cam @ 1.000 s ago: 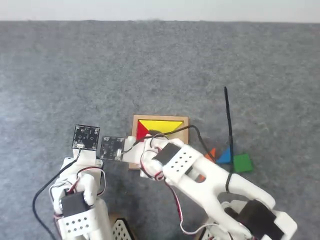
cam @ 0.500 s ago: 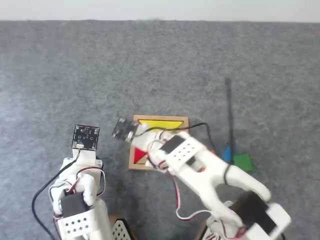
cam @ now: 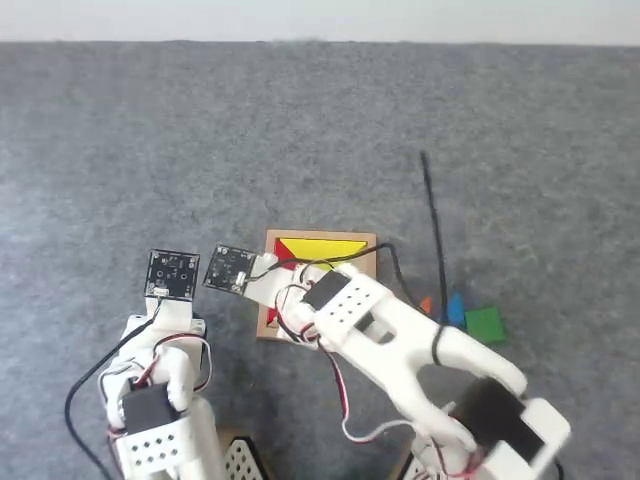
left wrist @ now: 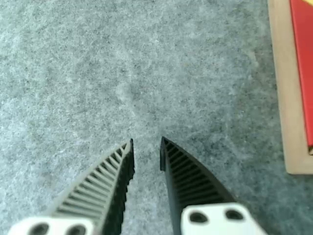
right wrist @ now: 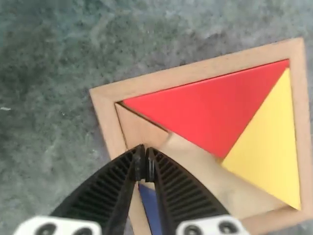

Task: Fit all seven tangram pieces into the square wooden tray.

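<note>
Square wooden tray (right wrist: 105, 117) on grey desk (cam: 300, 130), large red triangle (right wrist: 210, 112) and yellow triangle (right wrist: 269, 147) seated flat inside. Right end effector (right wrist: 145, 164) clenched over tray's bare corner; left end effector (left wrist: 146, 144) parted, empty. Green square piece (cam: 485, 325) loose on desk - likely light, stiff, thin (pinch across opposite edges).

arms (cam: 400, 340): white plastic | cables (cam: 72, 400): black, red | fingers (left wrist: 193, 181): black, ribbed | wrist boards (cam: 172, 274): black squares

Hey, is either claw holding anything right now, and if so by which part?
Nothing, it seems. The left claw is open over bare carpet; the right claw is shut, tips together, over the tray, a blue piece beneath it.
</note>
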Controlling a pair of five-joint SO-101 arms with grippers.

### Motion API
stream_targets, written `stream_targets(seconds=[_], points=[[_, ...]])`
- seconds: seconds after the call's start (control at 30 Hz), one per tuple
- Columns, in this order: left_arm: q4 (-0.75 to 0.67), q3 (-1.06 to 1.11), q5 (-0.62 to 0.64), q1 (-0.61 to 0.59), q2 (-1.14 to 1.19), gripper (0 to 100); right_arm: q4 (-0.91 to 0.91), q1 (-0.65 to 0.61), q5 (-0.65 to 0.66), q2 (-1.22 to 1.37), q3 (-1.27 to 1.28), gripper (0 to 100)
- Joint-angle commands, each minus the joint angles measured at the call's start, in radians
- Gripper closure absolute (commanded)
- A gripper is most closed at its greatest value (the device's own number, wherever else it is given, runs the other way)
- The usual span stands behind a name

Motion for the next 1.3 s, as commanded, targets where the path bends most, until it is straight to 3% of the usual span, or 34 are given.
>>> stream_targets(seconds=[0.0,0.13,0.3,0.43,0.63,0.77,0.93,1.07,1.27], points=[[0.006,-0.008,0.008,0.003,-0.011,91,0.051,0.028,-0.009,-0.163,-0.012,98.8],[0.006,-0.008,0.008,0.003,-0.011,91,0.108,0.108,0.009,-0.332,0.02,98.7],[0.006,-0.008,0.008,0.003,-0.011,91,0.265,0.374,0.064,-0.512,0.026,98.2],[0.006,-0.008,0.008,0.003,-0.011,91,0.375,0.532,0.064,-0.486,0.041,90.3],[0.006,-0.008,0.008,0.003,-0.011,91,0.398,0.634,0.068,-0.453,0.146,73.6],[0.006,-0.008,0.008,0.003,-0.011,91,0.395,0.639,0.08,-0.453,0.203,70.2],[0.006,-0.008,0.008,0.003,-0.011,91,0.394,0.654,0.318,-0.453,0.293,70.2],[0.006,-0.008,0.008,0.003,-0.011,91,0.34,0.809,0.62,-0.453,0.31,70.2],[0.006,-0.008,0.008,0.003,-0.011,91,0.282,0.975,0.844,-0.446,0.308,70.2]])
